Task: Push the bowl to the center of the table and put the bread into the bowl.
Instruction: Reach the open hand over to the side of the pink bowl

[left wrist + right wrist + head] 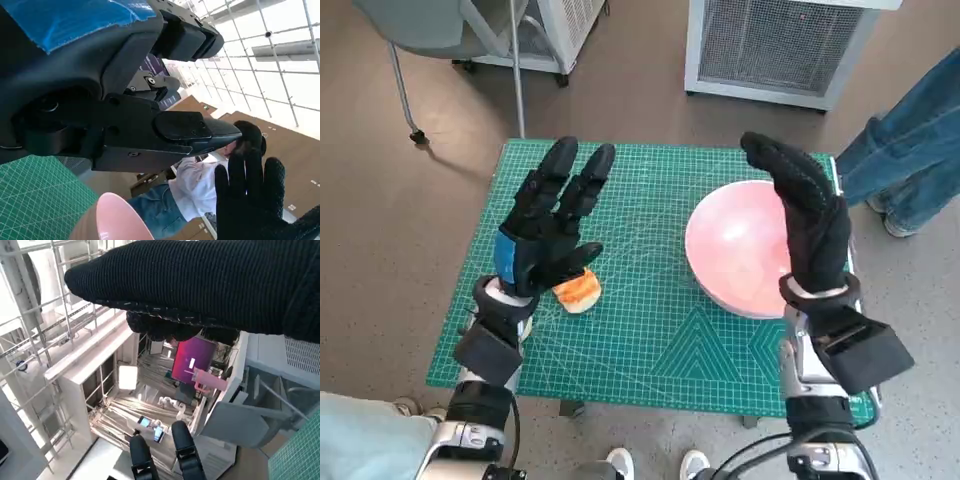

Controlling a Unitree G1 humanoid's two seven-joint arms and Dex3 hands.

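My right hand (812, 225) hangs over the bowl (735, 250), fingers straight & apart, holding nothing. Bowl sits on the right side of the worktop (650, 330), near its right edge, so centre lies to its left: the push has to go leftward, w/ the right hand clearly the nearer one. Left hand (552, 222) is spread too, empty, raised over the bread (578, 291), which lies left-near on the mat.
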